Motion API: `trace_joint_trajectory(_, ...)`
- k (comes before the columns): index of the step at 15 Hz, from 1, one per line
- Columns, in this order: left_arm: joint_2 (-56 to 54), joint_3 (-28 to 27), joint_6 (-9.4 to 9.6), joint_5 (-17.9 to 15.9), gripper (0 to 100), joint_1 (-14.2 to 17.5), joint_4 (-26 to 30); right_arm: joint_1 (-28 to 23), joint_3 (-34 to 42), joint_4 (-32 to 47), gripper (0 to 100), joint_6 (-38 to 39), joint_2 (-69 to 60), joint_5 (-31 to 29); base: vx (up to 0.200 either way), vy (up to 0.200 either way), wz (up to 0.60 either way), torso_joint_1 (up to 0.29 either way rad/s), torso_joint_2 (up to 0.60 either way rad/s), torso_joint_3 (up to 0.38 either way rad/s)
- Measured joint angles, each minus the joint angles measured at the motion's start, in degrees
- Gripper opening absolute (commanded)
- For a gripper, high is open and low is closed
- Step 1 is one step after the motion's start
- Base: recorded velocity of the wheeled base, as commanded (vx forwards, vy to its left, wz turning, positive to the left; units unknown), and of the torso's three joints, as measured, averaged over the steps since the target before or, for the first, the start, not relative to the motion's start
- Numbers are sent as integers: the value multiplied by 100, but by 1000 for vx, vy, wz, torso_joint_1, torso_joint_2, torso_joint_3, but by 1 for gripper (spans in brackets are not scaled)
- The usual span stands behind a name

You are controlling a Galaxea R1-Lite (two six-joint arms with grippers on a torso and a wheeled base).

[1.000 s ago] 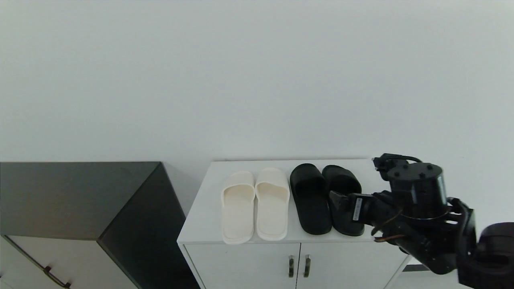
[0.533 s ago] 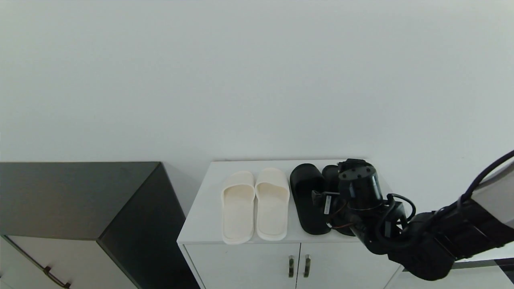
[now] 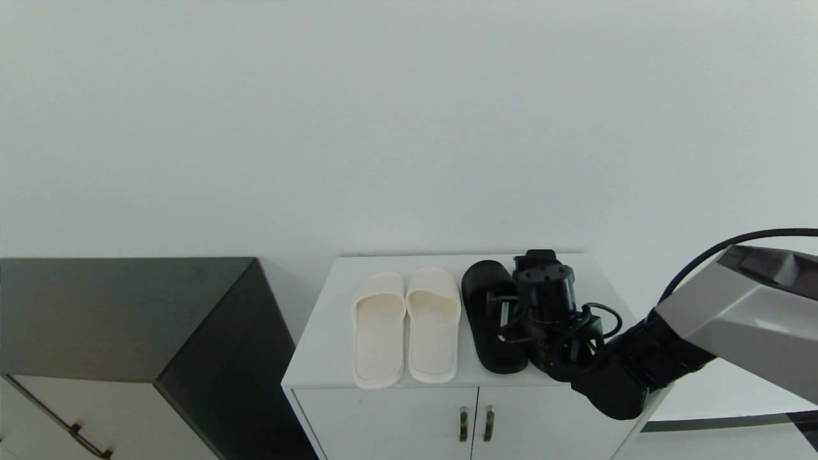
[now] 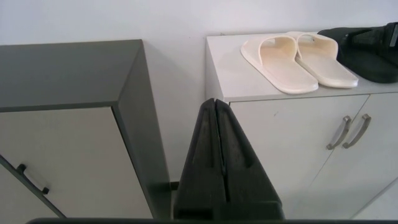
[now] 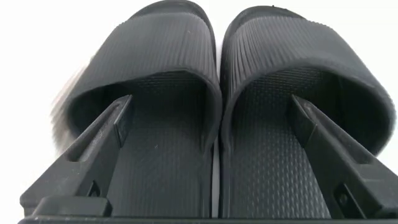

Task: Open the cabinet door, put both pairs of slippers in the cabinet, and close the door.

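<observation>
The right gripper (image 5: 211,106) hovers low over the black slippers (image 3: 489,332) on top of the white cabinet (image 3: 319,358). Its jaws are spread wide, one finger pointing into each slipper, gripping nothing. The cream slippers (image 3: 406,326) lie just beside the black pair. The cabinet doors (image 3: 396,421) are shut. The left gripper (image 4: 216,109) hangs out in front near the dark cabinet (image 3: 115,313), jaws pressed together, empty.

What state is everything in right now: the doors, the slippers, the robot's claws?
Cabinet doors: both shut.
White slippers: side by side on the cabinet top, untouched.
Black slippers: side by side on the cabinet top, not gripped.
Right gripper: open, one finger over each black slipper.
Left gripper: shut, empty.
</observation>
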Motion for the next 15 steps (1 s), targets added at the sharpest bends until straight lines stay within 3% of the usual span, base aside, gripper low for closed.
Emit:
trace_joint_trajectory(4,0,0,0,0,0,-2,-2,-68,-315,-2,100,-7,273,5,0,0,0,0,0,0)
trace_joint_trajectory(5,0,0,-5,7,0,0,-2,-68,-377,0,0,-9,321,0,0,0,0,0,0,0)
trace_joint_trajectory(15,0,0,-55,27,0,0,-5,-201,-503,-20,0,-79,378,-30,0,0,0,0,0,0)
